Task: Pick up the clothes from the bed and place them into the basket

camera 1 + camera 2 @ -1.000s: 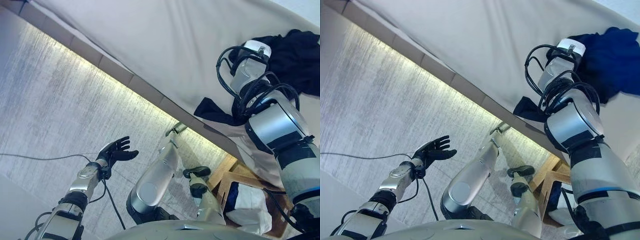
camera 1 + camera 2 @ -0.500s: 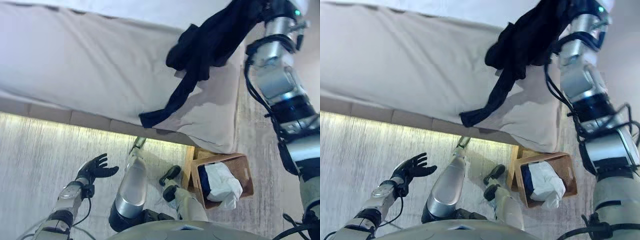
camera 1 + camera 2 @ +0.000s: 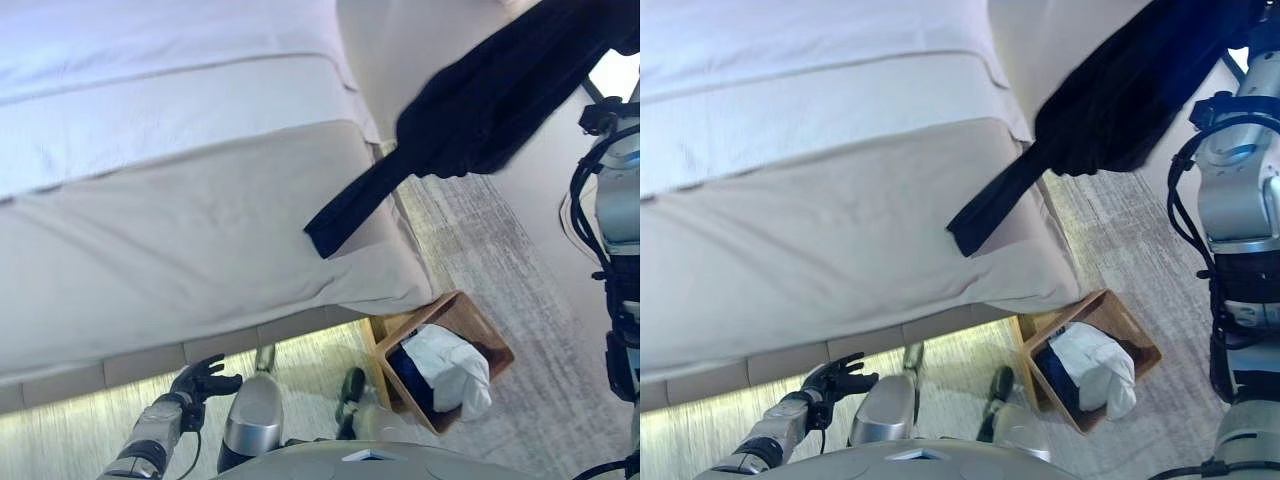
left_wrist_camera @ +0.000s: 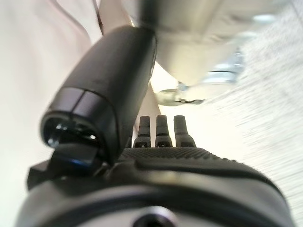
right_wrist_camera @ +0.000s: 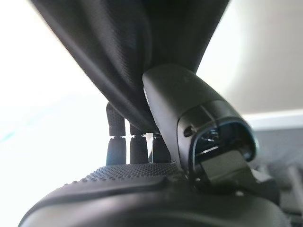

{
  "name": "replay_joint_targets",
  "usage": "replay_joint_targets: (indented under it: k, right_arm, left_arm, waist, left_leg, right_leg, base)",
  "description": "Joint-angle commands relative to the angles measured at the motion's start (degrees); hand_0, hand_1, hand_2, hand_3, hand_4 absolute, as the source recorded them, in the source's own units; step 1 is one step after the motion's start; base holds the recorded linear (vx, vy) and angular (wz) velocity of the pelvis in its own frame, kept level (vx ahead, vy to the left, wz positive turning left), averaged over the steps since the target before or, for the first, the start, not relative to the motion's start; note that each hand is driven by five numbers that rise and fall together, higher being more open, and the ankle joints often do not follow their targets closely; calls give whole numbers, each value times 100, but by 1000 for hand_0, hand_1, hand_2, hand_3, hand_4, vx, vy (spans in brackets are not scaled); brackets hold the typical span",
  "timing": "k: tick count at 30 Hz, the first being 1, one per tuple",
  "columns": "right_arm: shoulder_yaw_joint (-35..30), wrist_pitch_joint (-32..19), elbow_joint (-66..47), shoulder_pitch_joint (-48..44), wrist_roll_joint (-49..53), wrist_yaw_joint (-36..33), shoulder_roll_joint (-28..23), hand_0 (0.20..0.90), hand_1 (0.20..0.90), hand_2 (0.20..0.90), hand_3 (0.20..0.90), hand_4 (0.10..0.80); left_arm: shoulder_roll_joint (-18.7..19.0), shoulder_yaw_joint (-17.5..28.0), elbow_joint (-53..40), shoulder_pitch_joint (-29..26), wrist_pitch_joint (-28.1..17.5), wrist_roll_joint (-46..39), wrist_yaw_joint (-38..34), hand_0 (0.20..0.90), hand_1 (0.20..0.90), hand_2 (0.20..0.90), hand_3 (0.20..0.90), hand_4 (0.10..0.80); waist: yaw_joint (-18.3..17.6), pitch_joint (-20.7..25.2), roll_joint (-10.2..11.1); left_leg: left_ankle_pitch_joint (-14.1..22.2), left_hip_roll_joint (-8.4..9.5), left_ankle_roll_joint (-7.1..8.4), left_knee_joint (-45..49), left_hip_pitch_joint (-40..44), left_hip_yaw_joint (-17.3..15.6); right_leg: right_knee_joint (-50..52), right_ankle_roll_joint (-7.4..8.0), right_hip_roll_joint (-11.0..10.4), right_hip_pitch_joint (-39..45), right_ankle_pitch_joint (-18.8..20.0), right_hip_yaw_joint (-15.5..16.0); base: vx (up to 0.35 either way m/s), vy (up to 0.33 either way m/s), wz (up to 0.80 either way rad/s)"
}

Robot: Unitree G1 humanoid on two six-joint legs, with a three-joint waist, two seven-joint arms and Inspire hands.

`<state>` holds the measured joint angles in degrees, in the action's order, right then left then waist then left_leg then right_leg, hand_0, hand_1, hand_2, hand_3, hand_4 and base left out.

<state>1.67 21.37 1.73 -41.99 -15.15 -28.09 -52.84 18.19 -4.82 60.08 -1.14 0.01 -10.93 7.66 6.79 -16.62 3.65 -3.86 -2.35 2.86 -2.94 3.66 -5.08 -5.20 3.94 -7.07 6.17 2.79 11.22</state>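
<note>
A dark garment (image 3: 480,110) hangs in the air over the bed's right corner, one long strip trailing down toward the beige bed cover (image 3: 180,230). My right hand (image 5: 184,123) is shut on the garment (image 5: 123,56), thumb and fingers pinching the cloth; in the eye views the hand is hidden behind it at the upper right. A wooden basket (image 3: 485,322) stands on the floor below the bed's corner, holding a white cloth (image 3: 450,365) and something dark. My left hand (image 3: 200,382) hangs low by the bed's side, fingers spread and empty, its fingers (image 4: 156,127) straight.
The bed fills the left and middle, with white sheets (image 3: 150,90) farther back. A lit strip runs along the bed's base (image 3: 130,365). Grey carpet (image 3: 520,270) lies to the right of the bed around the basket.
The camera has swung across the bed. The garment has come off the bed cover and now hangs from my right hand beyond the bed's corner, above the basket's side.
</note>
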Motion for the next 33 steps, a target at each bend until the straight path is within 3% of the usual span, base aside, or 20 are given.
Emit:
replay_joint_targets:
  k: [1,11,18,24,33]
  right_arm:
    - [-190,-798,-166,-34,-62,-604,-597,300,300,300,200,100]
    - [-529,-915,105,1045,356,204,-284,300,300,300,200,100]
    - [-367,-952,669,1615,223,551,173,300,300,300,200,100]
    - [226,-962,1456,1108,251,520,332,300,300,300,200,100]
    - [1386,-524,3186,13,101,399,568,300,300,300,200,100]
  left_arm:
    - [-38,-640,440,33,77,264,23,900,900,900,900,800]
    - [24,-734,406,-55,222,481,154,900,900,900,900,800]
    - [73,-889,403,-72,106,540,207,900,900,900,900,800]
    - [98,-1276,256,-782,-22,66,46,900,900,900,900,800]
    - [-30,-1799,-210,-1438,-408,-501,-179,900,900,900,900,800]
  waist:
    - [-244,1205,33]
    - [-729,1248,-81]
    - [-875,1021,-212]
    - [-1035,233,-499]
    - [-1102,-798,-1063]
  left_leg:
    - [678,78,-138,83,57,-88]
    - [810,37,-139,72,322,-457]
    - [828,-5,-148,233,210,-493]
    - [680,31,-122,384,-540,-368]
    - [379,124,-55,517,-1522,-315]
  right_leg:
    - [276,55,274,-2,-435,157]
    - [213,34,334,-7,-374,-143]
    - [340,-8,346,-195,-395,-271]
    - [646,-53,276,-1029,-363,-393]
    - [789,-81,229,-2060,-171,-551]
  base:
    - [19,-71,-29]
    - [8,-93,-29]
    - [-19,-97,-15]
    - [-270,-65,-12]
    - [-159,-38,-12]
